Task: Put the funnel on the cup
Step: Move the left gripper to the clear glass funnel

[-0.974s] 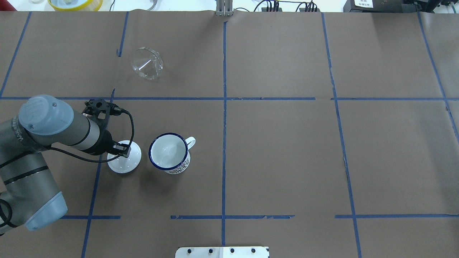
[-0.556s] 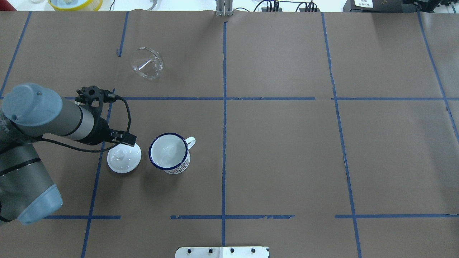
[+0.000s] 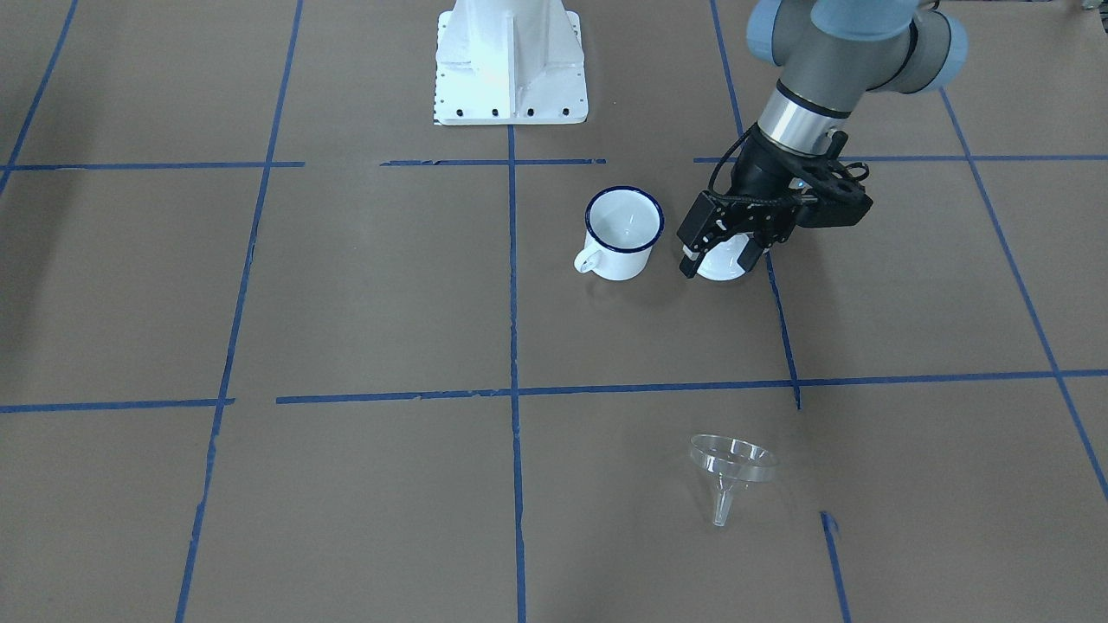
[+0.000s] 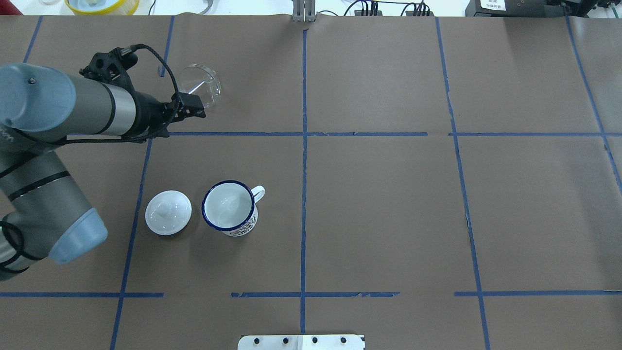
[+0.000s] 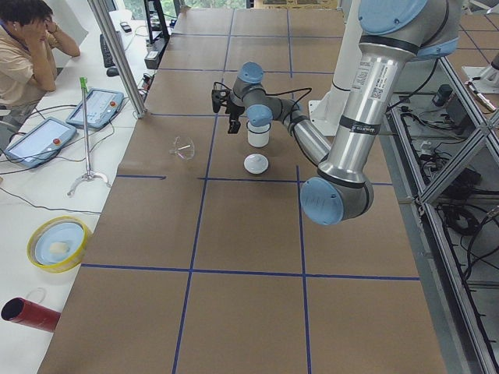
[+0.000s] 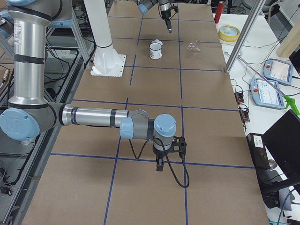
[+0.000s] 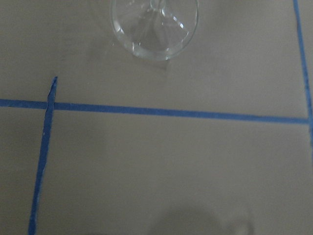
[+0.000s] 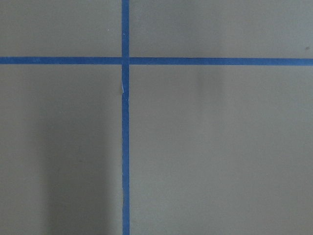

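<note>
The clear funnel [image 4: 203, 83] lies on its side on the far left part of the table, and also shows in the left wrist view [image 7: 154, 27]. The white cup [image 4: 228, 206] with a blue rim stands upright and empty. In the overhead view my left gripper [image 4: 193, 108] is just at the funnel's near edge and holds nothing. In the front-facing view it [image 3: 720, 260] hangs over the lid with its fingers spread, and the funnel [image 3: 731, 463] lies apart from it. My right gripper [image 6: 160, 165] points down over bare table far to the right; it is open.
A round white knobbed lid [image 4: 168, 212] lies on the table just left of the cup. The robot's white base plate [image 3: 511, 61] is at the near edge. Blue tape lines [image 4: 303, 133] cross the brown paper. An operator sits beyond the table's far edge.
My left gripper has lifted off the white lid, left it beside the cup, and swung away from the robot toward the funnel. Cup and funnel have not moved.
</note>
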`<action>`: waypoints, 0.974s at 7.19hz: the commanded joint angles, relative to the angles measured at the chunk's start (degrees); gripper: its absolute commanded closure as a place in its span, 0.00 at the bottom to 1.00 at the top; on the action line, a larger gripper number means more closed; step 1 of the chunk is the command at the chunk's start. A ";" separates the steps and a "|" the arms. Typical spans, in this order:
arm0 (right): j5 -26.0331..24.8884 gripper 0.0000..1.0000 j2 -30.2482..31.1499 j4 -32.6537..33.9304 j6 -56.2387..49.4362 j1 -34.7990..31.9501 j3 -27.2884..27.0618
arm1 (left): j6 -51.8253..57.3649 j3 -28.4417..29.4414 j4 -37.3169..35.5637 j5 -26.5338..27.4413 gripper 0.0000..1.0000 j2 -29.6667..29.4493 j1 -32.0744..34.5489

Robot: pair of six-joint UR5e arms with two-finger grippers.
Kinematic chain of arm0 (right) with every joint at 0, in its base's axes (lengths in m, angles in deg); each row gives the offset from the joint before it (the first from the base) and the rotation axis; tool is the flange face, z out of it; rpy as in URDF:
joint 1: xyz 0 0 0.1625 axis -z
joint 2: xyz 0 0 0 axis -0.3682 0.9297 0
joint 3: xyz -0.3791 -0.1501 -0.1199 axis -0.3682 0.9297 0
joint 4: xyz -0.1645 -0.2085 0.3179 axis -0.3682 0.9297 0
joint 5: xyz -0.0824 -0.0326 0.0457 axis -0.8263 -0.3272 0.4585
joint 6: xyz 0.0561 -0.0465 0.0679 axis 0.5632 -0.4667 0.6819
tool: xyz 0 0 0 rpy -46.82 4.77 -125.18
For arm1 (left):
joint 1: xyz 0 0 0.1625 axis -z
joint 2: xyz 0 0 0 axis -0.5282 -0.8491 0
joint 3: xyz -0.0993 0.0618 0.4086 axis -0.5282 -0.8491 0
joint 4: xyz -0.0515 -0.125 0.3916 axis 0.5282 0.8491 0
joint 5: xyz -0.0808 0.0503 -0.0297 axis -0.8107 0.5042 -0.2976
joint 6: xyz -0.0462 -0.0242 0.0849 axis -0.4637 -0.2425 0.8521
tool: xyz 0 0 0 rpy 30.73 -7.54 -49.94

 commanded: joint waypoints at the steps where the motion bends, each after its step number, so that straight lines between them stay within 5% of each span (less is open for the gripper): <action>1: 0.00 0.00 0.00 0.00 0.00 0.00 0.00 | -15.97 11.72 15.84 6.18 0.00 -3.23 -0.14; 3: 0.00 0.00 0.00 0.00 0.00 0.00 0.00 | -25.12 24.97 27.23 11.69 0.00 -7.68 -0.32; 7: 0.00 0.00 0.00 0.00 0.00 0.00 0.00 | -38.58 39.66 32.94 17.51 0.00 -14.55 2.23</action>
